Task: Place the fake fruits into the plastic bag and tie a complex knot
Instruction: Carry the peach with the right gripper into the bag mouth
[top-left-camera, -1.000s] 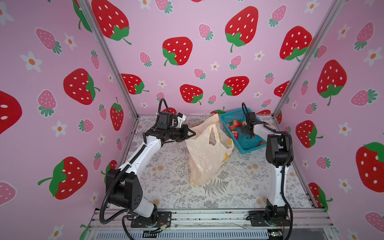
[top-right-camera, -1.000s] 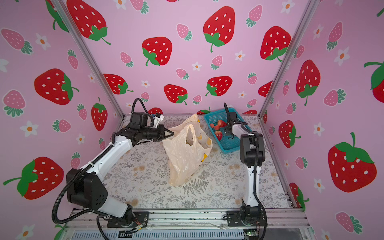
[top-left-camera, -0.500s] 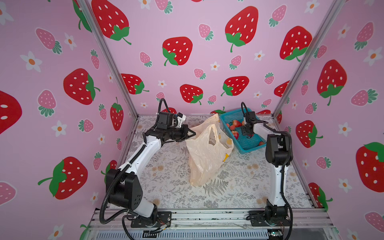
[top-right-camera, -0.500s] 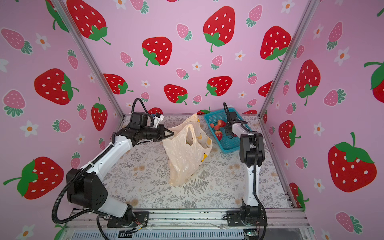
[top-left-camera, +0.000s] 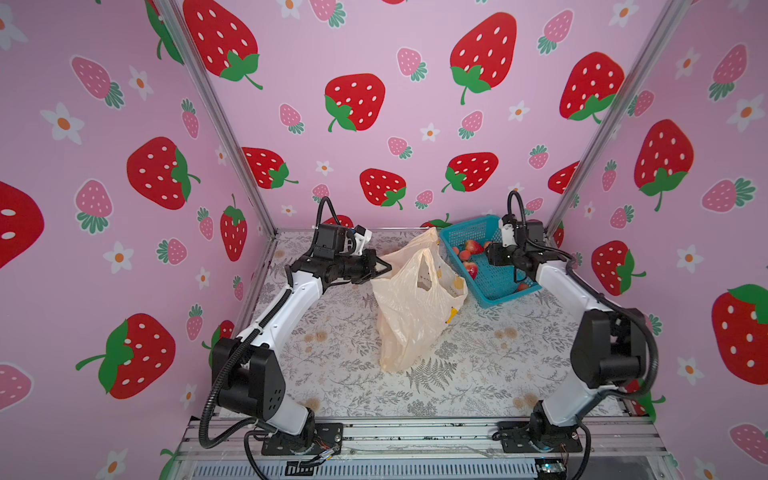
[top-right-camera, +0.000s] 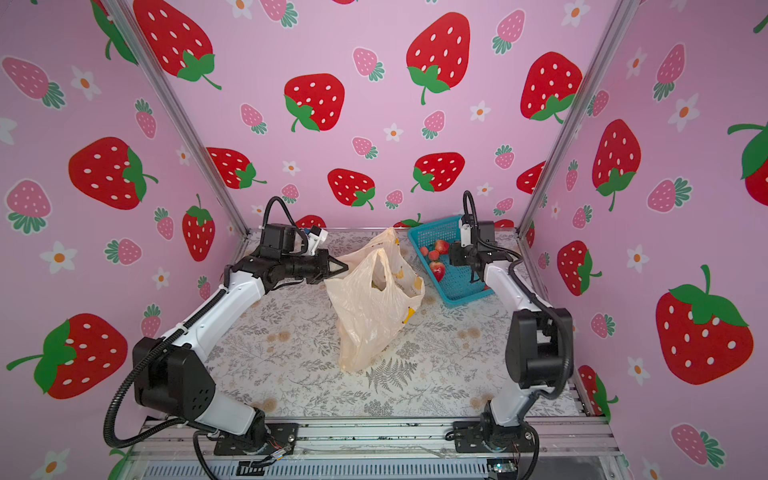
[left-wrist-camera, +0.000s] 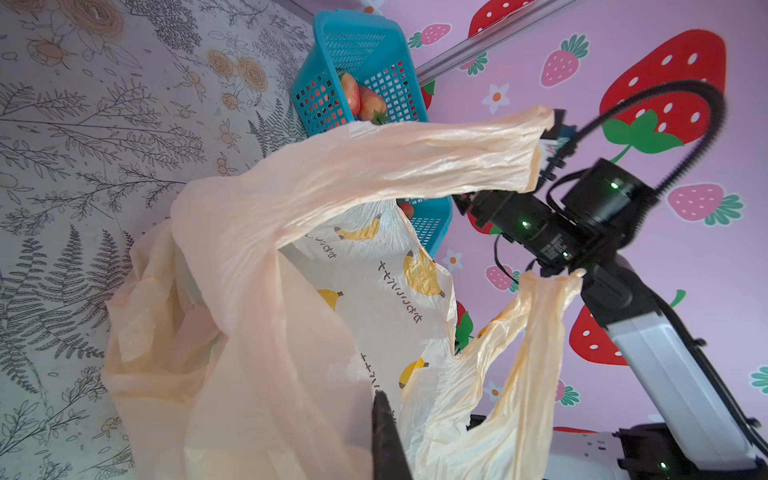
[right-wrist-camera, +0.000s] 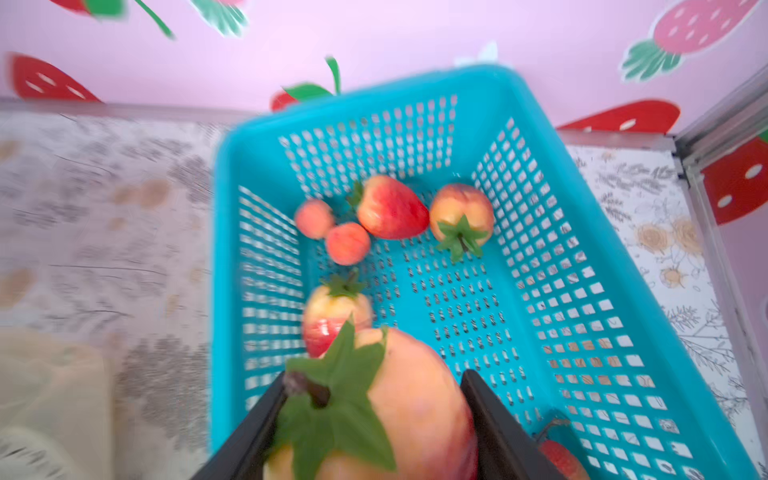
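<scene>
The peach plastic bag with yellow bananas stands open mid-table. My left gripper is shut on its left rim and holds the mouth up; in the left wrist view one dark finger shows against the bag. My right gripper hangs over the blue basket, shut on a pale orange-pink strawberry with a green cap. Several more fake fruits lie in the basket, one red one near the corner.
The basket sits at the back right, tight against the bag's right side and close to the pink walls. One bag handle arches toward the right arm. Floral table surface spreads in front of the bag.
The right gripper's jaws have narrowed onto the strawberry, and the wrist has risen clearly over the basket. The left arm and the bag have stayed still.
</scene>
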